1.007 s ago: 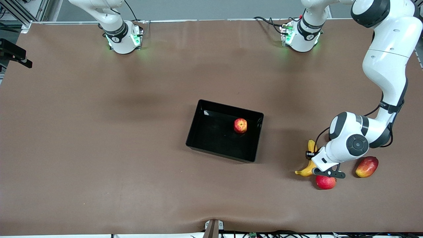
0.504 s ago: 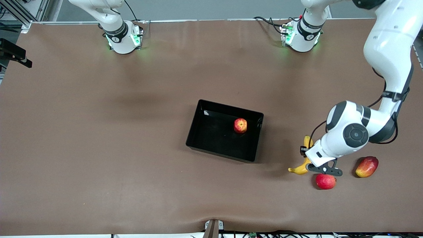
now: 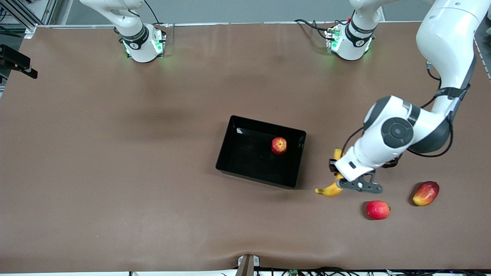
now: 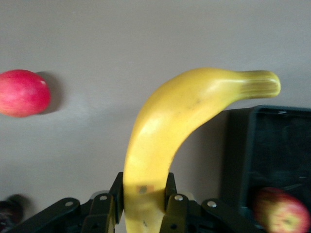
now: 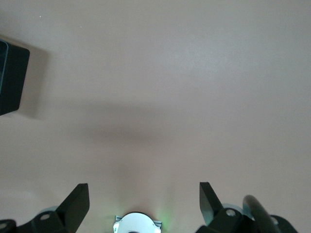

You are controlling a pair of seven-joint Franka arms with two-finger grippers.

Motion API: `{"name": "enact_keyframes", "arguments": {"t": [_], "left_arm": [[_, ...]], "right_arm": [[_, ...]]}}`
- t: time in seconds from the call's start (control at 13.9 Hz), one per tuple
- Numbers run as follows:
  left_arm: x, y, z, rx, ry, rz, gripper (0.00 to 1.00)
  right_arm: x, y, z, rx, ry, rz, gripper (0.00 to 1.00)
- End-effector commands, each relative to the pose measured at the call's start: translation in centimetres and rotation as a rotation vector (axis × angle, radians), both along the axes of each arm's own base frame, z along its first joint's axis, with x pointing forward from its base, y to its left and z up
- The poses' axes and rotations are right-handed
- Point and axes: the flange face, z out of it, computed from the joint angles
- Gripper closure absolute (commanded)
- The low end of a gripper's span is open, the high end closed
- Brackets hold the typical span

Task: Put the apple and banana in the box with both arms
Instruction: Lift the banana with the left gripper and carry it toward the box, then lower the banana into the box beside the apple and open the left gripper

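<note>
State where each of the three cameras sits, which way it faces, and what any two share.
Front view: high across the table, facing both arm bases; the left arm carries the banana near the box.
Left wrist view: looks down past the left pincer, shut on the banana, over the table.
Right wrist view: looks down past the open right pincer at bare table.
Shared: front and left wrist views show the apple in the box.

Even overhead light; soft shadows lie on my table point(image 3: 115, 172). My left wrist view blurs the apple point(image 4: 282, 213) at lower right.
</note>
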Motion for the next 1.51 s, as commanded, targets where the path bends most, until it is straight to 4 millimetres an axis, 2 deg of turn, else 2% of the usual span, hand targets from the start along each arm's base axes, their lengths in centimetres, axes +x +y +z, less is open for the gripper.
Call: {"name": "enact_keyframes", "arguments": {"t": [0.0,0.22,0.36,0.79,1.08,1.44], "left_arm": [[-2.0,-5.2,1.5,-0.016,0.007,0.032,1.0],[-4.1,-11.4,1.5,-0.044,0.014,0.069,1.0],[-5.5,-14.8,1.0,-0.053,0.019,0.095,1.0],[-8.9,-21.5,-1.7,-0.017,0.015,0.077,1.0],[-10.3,-24.2,-5.1,-0.015,0.003,0.043,1.0],[-11.4,-25.3,-9.6,0.01,0.048,0.013,1.0]], "right_arm": [[-0.8,-0.2,0.5,0.001,-0.003,-0.004,0.0],[-0.8,-0.3,0.4,0.001,-0.001,-0.007,0.0],[-0.7,-0.2,0.4,0.001,-0.001,-0.004,0.0],[-0.8,-0.3,0.4,0.001,-0.002,-0.007,0.0],[-0.8,-0.3,0.4,0.001,-0.002,-0.007,0.0],[-0.8,-0.3,0.4,0.001,-0.001,-0.007,0.0]]}}
